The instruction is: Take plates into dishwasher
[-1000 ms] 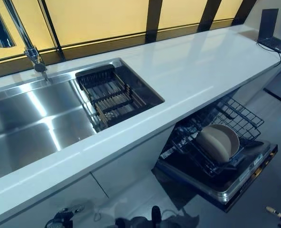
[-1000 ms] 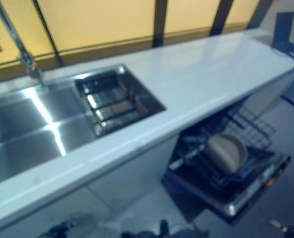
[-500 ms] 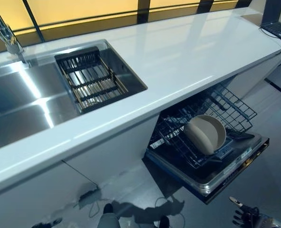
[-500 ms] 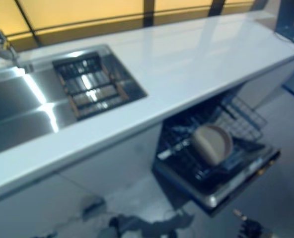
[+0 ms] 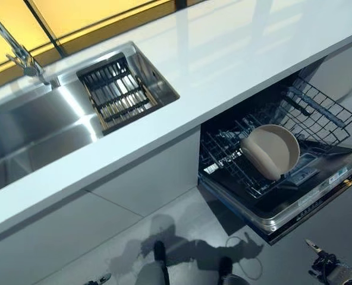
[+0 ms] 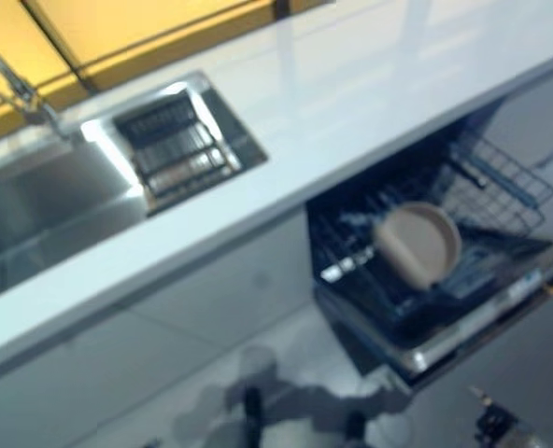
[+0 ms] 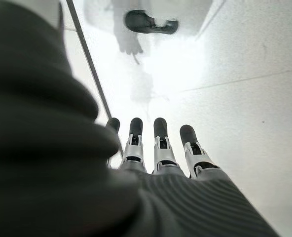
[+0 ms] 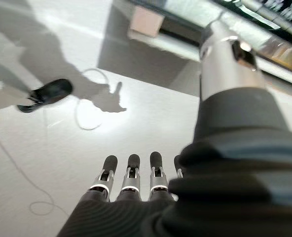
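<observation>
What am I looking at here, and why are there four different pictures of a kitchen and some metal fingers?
This is a two-legged humanoid robot seen through its own cameras. Two pictures come from the eyes in its head, looking down at a white counter with a steel sink; a dark slatted rack sits in the sink's right end. Below the counter a dishwasher stands open with its wire rack pulled out, and beige plates stand on edge in it.

The other two pictures come from cameras on the wrists. Each looks along its own robot hand toward the pale floor. The left robot hand and the right robot hand both hang down with straight fingers and hold nothing. The right one also peeks into the head view's lower right corner.
</observation>
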{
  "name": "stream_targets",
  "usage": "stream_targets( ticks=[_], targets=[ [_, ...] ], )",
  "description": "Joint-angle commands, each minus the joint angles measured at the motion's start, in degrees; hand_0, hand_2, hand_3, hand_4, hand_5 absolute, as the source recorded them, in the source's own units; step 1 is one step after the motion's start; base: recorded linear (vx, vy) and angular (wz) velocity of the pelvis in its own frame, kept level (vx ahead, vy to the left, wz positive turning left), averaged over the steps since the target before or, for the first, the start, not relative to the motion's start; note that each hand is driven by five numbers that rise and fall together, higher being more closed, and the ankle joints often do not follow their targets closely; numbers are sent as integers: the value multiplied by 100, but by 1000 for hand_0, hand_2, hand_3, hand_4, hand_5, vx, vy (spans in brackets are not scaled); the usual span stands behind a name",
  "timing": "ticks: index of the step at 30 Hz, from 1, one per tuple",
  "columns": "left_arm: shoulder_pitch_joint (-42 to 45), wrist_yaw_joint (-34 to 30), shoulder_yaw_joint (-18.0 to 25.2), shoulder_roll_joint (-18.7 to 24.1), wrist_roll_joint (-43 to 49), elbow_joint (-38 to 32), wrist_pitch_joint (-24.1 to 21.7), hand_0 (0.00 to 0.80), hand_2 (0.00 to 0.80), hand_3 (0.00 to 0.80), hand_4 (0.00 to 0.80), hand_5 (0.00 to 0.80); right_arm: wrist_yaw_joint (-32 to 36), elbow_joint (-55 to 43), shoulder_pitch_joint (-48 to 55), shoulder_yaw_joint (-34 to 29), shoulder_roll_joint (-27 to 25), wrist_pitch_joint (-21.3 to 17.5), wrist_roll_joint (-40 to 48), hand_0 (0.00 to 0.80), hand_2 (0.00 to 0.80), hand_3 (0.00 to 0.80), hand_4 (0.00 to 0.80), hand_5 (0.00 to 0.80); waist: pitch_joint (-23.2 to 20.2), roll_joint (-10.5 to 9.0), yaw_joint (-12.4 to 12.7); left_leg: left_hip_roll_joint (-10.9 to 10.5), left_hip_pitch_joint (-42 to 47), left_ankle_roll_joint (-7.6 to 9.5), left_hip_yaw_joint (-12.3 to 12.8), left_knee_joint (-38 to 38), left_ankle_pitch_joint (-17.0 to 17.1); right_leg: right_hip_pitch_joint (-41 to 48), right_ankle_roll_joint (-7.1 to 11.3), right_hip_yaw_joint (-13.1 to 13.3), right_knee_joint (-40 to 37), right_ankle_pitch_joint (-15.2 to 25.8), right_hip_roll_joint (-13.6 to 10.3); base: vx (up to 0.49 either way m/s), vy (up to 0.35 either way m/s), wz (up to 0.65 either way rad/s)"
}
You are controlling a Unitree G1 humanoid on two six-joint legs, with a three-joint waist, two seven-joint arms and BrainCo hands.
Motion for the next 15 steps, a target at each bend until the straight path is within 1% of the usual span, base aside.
stream_targets(
  ticks=[1,2,4,6,8,9,10,12,13,14,15],
  targets=[
    [-397,-62,-80,254,-426,12,-13,0,0,0,0,0,-491,14,-309,-198,-307,-121,265,0,0,0,0,0,455,-157,25,-158,87,323,-123,942,-1105,-31,-536,-63,433,-378,29,-194,47,3],
    [-429,-115,-117,281,-509,27,-17,0,0,0,0,0,-637,58,-422,-188,-373,-209,487,0,0,0,0,0,524,-51,29,-218,9,340,-168,1056,-1110,-122,-545,-33,535,-382,-23,-199,50,6],
    [-442,-110,-204,279,-641,43,-12,0,0,0,0,0,-839,20,-555,-172,-434,-343,944,0,0,0,0,0,608,73,23,-268,-134,352,-204,1227,-1143,-273,-587,-6,695,-426,-78,-141,35,9],
    [-412,-118,-207,219,-731,118,-90,0,0,0,0,0,-937,-76,-635,-220,-449,-504,1158,0,0,0,0,0,699,182,-13,-292,-240,340,-209,1403,-1174,-399,-643,52,889,-494,-121,-85,42,6],
    [-340,-119,-235,104,-893,164,-181,0,0,0,0,0,-1187,-198,-779,-204,-444,-761,1353,0,0,0,0,0,788,331,-49,-333,-351,341,-208,1579,-1208,-541,-714,136,1084,-589,-179,-48,71,4],
    [-326,-139,-236,66,-919,162,-207,0,0,0,0,0,-1201,-217,-842,-195,-466,-852,1526,0,0,0,0,0,820,376,-62,-340,-406,354,-183,1652,-1229,-635,-733,164,1209,-636,-208,-60,69,0],
    [-315,-175,-258,18,-952,149,-228,0,0,0,0,0,-1114,-239,-950,-221,-480,-991,1865,0,0,0,0,0,864,429,-78,-332,-477,355,-124,1751,-1258,-748,-767,191,1360,-696,-239,-60,51,0],
    [-275,-177,-270,-60,-1012,113,-273,0,0,0,0,0,-878,-346,-1057,-244,-445,-1036,2451,0,0,0,0,0,918,480,-77,-345,-559,351,-98,1907,-1307,-855,-807,188,1568,-776,-286,-40,39,2],
    [-208,-182,-241,-112,-1048,76,-322,0,0,0,0,0,-684,-517,-1128,-227,-372,-1138,2900,0,0,0,0,0,941,510,-71,-361,-612,355,-84,2015,-1341,-924,-840,192,1725,-845,-328,-19,37,4],
    [-178,-197,-228,-130,-1049,59,-341,0,0,0,0,0,-646,-592,-1148,-223,-338,-1202,3089,0,0,0,0,0,948,520,-69,-364,-627,358,-70,2053,-1357,-948,-850,186,1790,-876,-344,-19,42,5],
    [-123,-204,-209,-172,-1063,-2,-354,0,0,0,0,0,-474,-756,-1208,-227,-262,-1349,3475,0,0,0,0,0,949,535,-58,-365,-662,361,-32,2135,-1398,-1014,-860,163,1946,-950,-395,-18,36,9]
  ],
)
